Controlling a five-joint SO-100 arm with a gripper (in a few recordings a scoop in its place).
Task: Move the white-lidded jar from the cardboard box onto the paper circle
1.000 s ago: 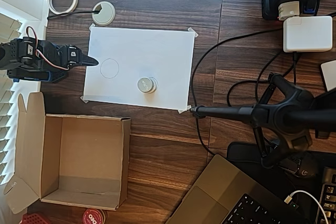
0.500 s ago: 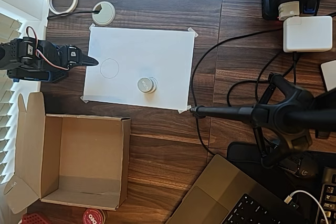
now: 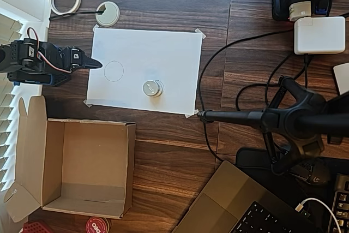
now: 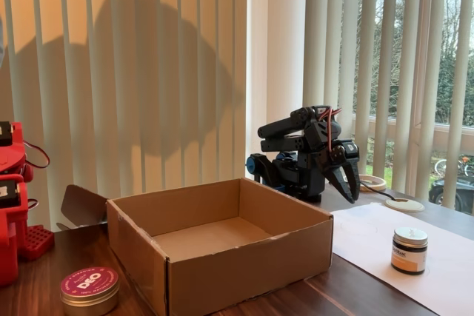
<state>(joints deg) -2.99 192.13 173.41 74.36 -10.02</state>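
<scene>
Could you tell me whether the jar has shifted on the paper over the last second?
No. In the overhead view the jar sits at the same spot on the white sheet, right of and below the small drawn circle.

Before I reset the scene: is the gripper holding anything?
Gripper: shut, holding nothing. The jar stands apart on the paper.

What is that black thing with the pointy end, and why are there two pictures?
It is a small robot arm. Its pointy end is its jaws, the gripper, for picking things up; it holds nothing now. One picture looks straight down from above, the other from the side at table height. On the table lie a white sheet of paper with a little jar standing on it beside a drawn circle, and an empty cardboard box.
</scene>
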